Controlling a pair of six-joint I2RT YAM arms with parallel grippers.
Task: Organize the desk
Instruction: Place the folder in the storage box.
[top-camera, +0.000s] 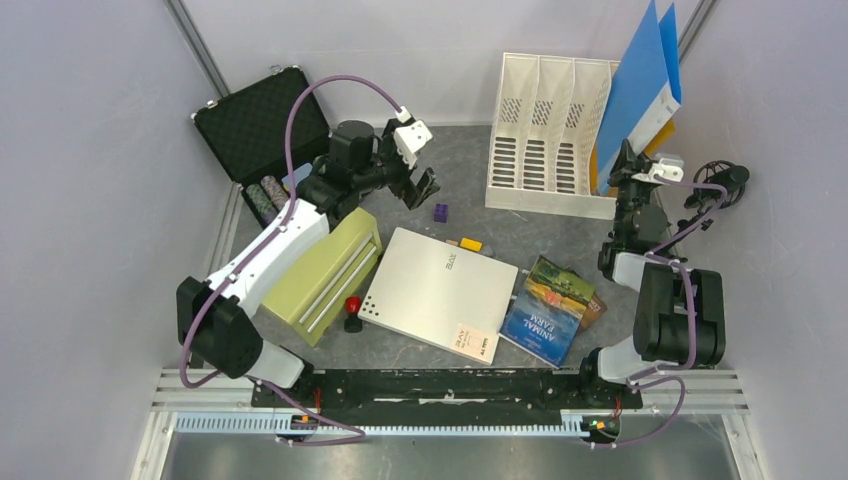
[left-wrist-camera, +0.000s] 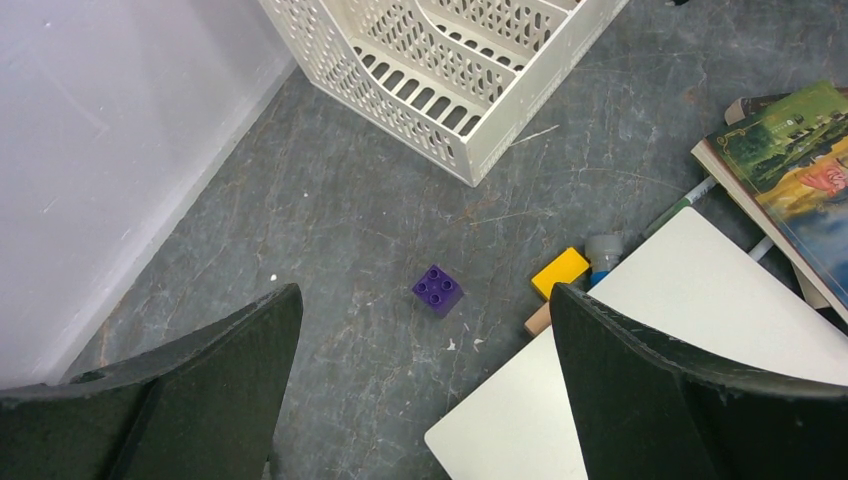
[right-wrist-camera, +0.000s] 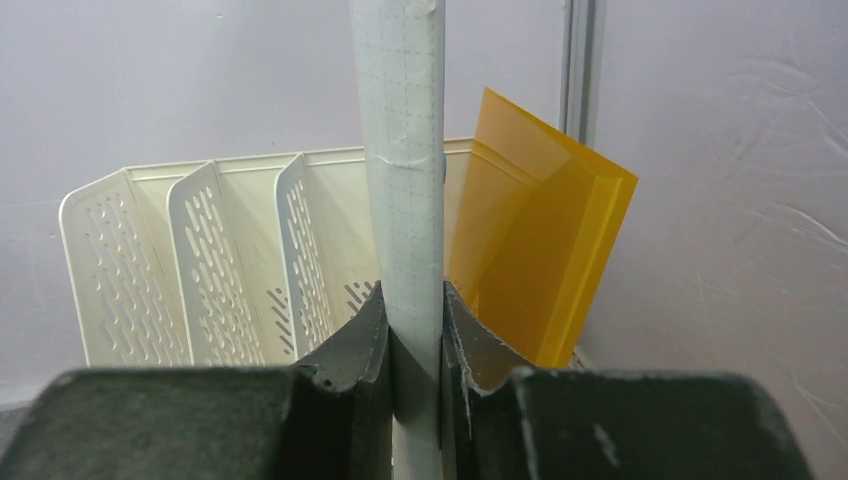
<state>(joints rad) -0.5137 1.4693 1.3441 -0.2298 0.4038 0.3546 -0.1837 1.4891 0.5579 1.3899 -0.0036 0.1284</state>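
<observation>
The desk is a dark grey veined surface. My left gripper hangs open above it. In the left wrist view a small purple brick lies on the desk between and below the spread fingers of that gripper, apart from both. My right gripper is shut on a blue folder, held upright at the right end of the white file rack. In the right wrist view the folder's pale gridded edge is pinched in the gripper, beside an orange folder.
A white flat box lies mid-desk, with a yellow brick at its far edge and books to its right. A yellow-green drawer cabinet, a red-topped stamp and an open black case are on the left.
</observation>
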